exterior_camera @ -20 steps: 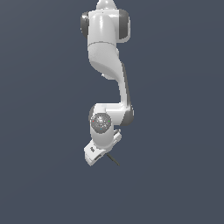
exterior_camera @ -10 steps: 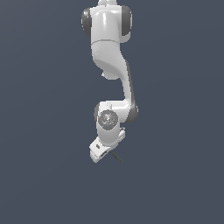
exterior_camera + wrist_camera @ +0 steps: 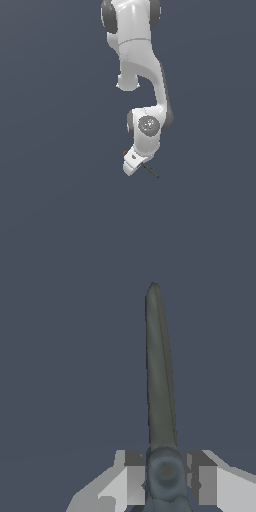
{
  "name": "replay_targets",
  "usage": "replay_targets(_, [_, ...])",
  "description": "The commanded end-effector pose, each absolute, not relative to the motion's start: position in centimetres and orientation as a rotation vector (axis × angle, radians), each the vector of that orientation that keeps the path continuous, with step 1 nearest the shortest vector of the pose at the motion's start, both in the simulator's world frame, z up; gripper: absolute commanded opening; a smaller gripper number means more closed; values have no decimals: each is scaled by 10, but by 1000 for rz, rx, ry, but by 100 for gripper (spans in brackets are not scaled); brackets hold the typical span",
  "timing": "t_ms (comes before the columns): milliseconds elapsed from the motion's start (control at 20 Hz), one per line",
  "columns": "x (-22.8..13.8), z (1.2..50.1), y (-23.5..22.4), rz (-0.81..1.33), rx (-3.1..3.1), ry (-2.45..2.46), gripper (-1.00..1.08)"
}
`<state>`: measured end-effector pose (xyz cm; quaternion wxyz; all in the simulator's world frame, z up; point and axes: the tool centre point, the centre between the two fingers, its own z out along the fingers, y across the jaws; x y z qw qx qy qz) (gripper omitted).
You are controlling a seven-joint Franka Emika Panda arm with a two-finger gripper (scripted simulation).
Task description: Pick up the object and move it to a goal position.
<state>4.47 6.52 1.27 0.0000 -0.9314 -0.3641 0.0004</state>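
Fingers of the white robot gripper press in from both sides on the small pair of scissors with thin dark blades, right at the round joint where the blades cross. So the gripper is closed tight on the scissors and carries them. In the wrist view the long dark blade points straight away from the gripper. In the exterior view the gripper hangs at the low end of the white arm, and the thin blade sticks out from it toward the exterior view's right and a little down. A tiny orange bit shows on the other side of the gripper; I think that is a ring handle. The scissors look light, hard and stiff, so they should not bend. They are thin and smooth, so I think they could slip or swing around in the grip. The joint looks like a good place to hold, since it is the thickest part. Most of the handles are hidden behind the gripper. No goal spot shows in either view, and I cannot see any table, only plain dark grey.
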Motion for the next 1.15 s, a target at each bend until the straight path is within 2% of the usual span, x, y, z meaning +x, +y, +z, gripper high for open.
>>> replay_targets(0, [31,14,93,0,-2925,-1145,-100])
replay_targets(600, [-24,18,209,0,-2926,-1144,-100])
replay_targets(1100, [-38,19,245,0,-2926,-1144,-100])
